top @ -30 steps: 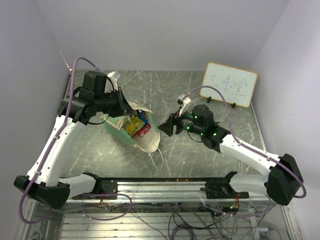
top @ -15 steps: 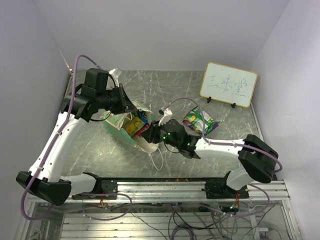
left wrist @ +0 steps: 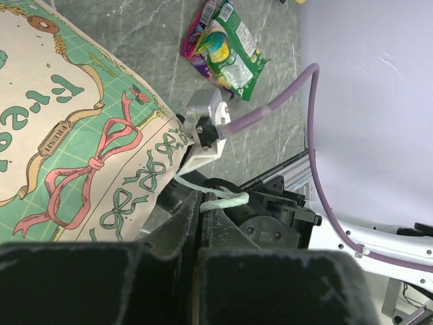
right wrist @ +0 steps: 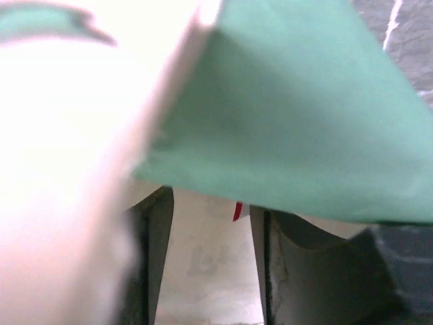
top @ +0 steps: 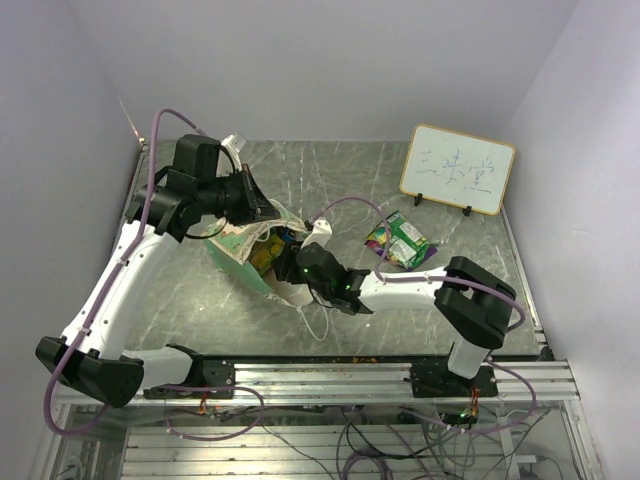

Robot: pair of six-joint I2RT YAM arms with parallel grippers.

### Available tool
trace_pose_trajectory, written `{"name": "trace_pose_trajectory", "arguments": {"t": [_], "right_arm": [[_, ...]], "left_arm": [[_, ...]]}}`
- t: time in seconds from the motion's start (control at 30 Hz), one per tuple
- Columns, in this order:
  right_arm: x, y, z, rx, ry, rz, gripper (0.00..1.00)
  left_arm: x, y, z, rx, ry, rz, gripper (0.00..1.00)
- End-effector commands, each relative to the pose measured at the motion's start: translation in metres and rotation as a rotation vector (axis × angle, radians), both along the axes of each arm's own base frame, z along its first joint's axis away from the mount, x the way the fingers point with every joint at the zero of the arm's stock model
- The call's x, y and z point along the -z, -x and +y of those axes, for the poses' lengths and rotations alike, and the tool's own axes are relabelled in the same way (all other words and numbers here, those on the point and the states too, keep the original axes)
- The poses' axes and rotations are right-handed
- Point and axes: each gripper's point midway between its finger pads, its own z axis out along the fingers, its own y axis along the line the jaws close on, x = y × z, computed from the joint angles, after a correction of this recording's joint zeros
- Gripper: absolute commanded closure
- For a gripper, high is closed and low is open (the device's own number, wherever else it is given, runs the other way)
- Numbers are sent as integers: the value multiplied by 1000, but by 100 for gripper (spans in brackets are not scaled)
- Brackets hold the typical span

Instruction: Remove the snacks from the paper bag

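The left gripper [top: 256,207] is clamped on the cord handle of the paper bag [top: 232,262], likely propping its mouth open so the right gripper [top: 292,263], jaws apart, can reach the snacks [top: 266,256] inside. The bag lies left of the middle of the bench [top: 340,180]. One packet [top: 398,241] lies out to the right of the middle.

A mint-green paper bag [top: 232,258] is laid on its side left of centre on the dark marbled table [top: 420,300]. A green-and-purple snack packet [top: 398,241] is laid flat further right, and a whiteboard [top: 458,168] is propped near the far right corner.
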Motion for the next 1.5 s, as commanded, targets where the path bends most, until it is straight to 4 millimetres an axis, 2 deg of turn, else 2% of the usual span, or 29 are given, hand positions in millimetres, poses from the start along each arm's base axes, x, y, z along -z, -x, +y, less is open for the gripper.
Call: {"name": "trace_pose_trajectory", "arguments": {"t": [0.0,0.13,0.17,0.23,0.4,0.73,1.03,1.07,1.23,1.37,1.47], "right_arm": [[3,-23,-5,144,8,-16,48],[2,-28,0,170,-10,-9,39],[8,-28,-1,180,-3,5,37],[3,-32,5,189,-20,8,32],[15,-38,9,209,-18,58,25],[30,-53,14,246,-53,118,19],[25,-73,35,265,-186,136,15],[37,-75,35,275,-177,150,16],[38,-81,45,280,-193,151,34],[17,-84,47,254,-248,95,58],[-1,-86,47,240,-271,46,70]], "left_arm": [[-3,3,-7,29,25,-7,93],[-3,5,-7,29,29,-6,93],[-4,6,-7,30,31,-5,93],[-4,7,-7,33,32,-3,93],[-4,7,-8,40,35,-5,93],[1,7,-10,58,36,9,93],[3,12,-8,67,22,18,93],[4,12,-7,67,18,22,93],[3,17,-6,57,32,25,93],[3,18,-3,39,27,22,93],[3,17,3,17,-6,10,93]]}}
